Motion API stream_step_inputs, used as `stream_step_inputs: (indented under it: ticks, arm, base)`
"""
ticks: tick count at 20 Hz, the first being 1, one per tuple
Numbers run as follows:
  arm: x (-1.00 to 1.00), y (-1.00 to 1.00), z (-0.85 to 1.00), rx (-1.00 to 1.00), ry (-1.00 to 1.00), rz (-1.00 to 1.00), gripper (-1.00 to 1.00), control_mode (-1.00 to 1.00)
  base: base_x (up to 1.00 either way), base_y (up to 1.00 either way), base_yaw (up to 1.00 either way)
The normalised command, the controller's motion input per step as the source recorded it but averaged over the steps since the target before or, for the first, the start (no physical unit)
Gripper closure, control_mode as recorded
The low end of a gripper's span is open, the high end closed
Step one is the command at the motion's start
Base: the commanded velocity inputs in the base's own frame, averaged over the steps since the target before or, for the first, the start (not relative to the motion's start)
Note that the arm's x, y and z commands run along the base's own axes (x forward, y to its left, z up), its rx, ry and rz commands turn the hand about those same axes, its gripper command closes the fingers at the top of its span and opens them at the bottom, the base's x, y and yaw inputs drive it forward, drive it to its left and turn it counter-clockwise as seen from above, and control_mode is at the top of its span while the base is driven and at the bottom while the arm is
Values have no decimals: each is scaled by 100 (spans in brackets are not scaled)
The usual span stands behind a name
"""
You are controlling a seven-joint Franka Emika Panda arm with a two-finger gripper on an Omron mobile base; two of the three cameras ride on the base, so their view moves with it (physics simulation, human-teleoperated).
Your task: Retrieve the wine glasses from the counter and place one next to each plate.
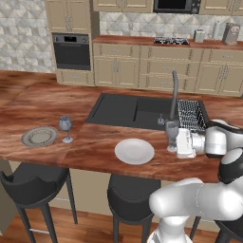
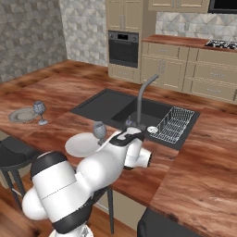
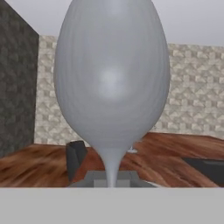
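status: one wine glass (image 1: 66, 127) stands upright on the counter (image 1: 42, 102), just beside the grey plate (image 1: 39, 136), on the side toward the sink (image 1: 128, 110). judged from its position, that half of the task is complete.

the second wine glass (image 1: 172, 134) is near the white plate (image 1: 134, 151), on the side toward the dish rack (image 1: 191, 114). the gripper (image 1: 182, 144) is level with its stem, approaching from the rack side. in the hand view the glass bowl (image 3: 111, 74) fills the centre, and the stem (image 3: 111, 168) runs down between the gripper's parts at the lower edge.

finger state: the fingers are closed together on the thin stem of the second wine glass. the fingertips themselves are poorly resolved in the hand view, so contact is inferred from the stem's position rather than seen directly.

whether the foot of this glass rests on the counter or is slightly raised cannot be determined from the base views.

remaining work, as a judgement: confirm the second glass is seated upright beside the white plate, release the stem, and withdraw the arm without tipping the glass.
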Motion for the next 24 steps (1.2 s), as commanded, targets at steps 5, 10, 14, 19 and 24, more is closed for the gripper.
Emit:
stream_step_inputs:
  ticks: [5, 10, 14, 19, 24]
  arm:
    - [0, 1, -20, 0, 0, 0, 100, -100]
    - [0, 0, -22, 0, 0, 0, 100, -100]
    - [0, 0, -21, 0, 0, 0, 100, -100]
    - [0, 0, -21, 0, 0, 0, 100, -100]
    - [0, 0, -21, 0, 0, 0, 100, -100]
  base:
    - [0, 0, 0]
    - [0, 0, 0]
    - [0, 0, 0]
    - [0, 0, 0]
    - [0, 0, 0]
